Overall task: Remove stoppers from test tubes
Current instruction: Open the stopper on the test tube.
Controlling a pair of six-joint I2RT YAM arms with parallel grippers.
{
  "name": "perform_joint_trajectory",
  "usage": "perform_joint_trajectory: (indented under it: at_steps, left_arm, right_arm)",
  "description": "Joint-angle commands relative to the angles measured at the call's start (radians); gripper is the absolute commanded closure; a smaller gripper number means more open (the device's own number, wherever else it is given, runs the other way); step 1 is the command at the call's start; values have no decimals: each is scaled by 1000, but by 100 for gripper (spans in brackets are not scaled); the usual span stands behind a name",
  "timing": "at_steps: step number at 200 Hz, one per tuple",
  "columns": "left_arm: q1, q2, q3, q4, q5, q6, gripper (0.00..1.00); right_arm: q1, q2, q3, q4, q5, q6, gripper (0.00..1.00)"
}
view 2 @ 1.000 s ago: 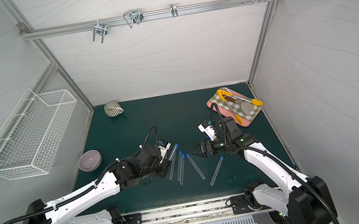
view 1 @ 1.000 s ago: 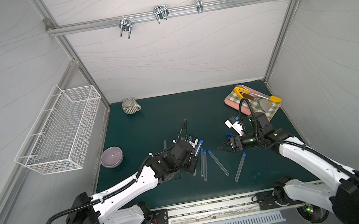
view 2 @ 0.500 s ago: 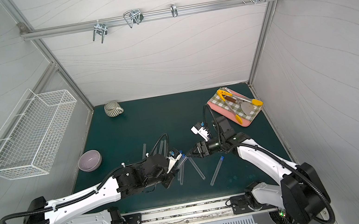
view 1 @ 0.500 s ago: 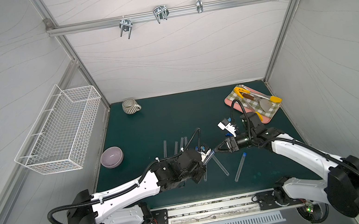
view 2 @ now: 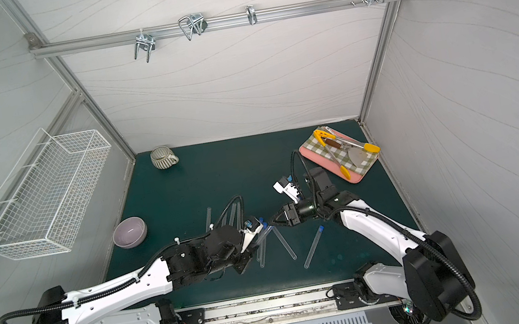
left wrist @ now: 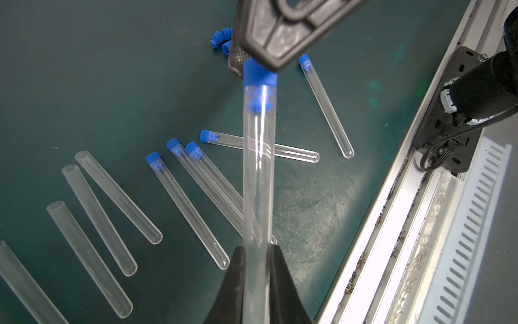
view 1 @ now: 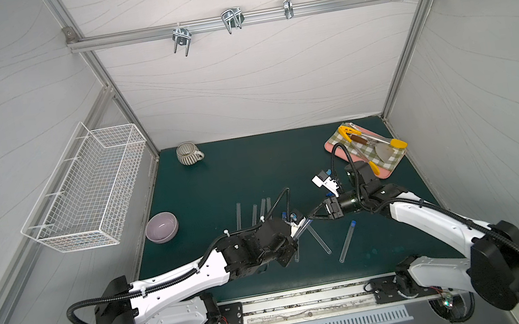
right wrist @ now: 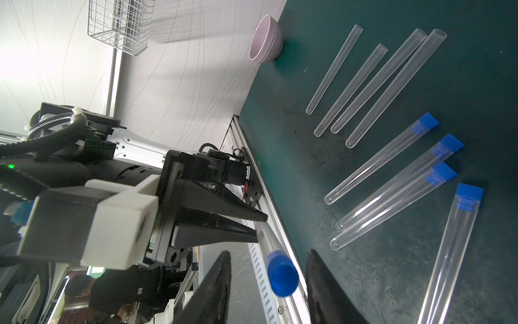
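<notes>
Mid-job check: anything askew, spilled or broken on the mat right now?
Nothing spilled or broken. Only untidiness: the five stoppered tubes on the mat lie at mixed angles, two pressed side by side, while the four open tubes sit in a rough row. Loose stoppers lie clustered together.

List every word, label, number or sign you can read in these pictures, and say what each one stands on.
No text can be read anywhere in these pictures.
The test tubes and the stoppers are plain, with no print.
The bowl, the mug and the wire basket show no marking either.
</notes>
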Motion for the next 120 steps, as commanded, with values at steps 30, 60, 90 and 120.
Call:
perform_joint_trajectory:
  at_steps: [30, 60, 90, 120]
  left_arm:
    - [-5, -31, -6, 51, -26, 12, 96]
    - [-5, -35, -6, 54, -27, 10, 96]
    - [-5, -34, -8, 56, -31, 9, 97]
    - [-5, -36, -11, 56, -38, 6, 97]
  right_arm:
    - [14, 25, 16, 15, -23, -15, 68]
    - [18, 28, 20, 14, -25, -19, 72]
    - [18, 28, 22, 7, -23, -26, 77]
    - [19, 30, 27, 1, -19, -29, 83]
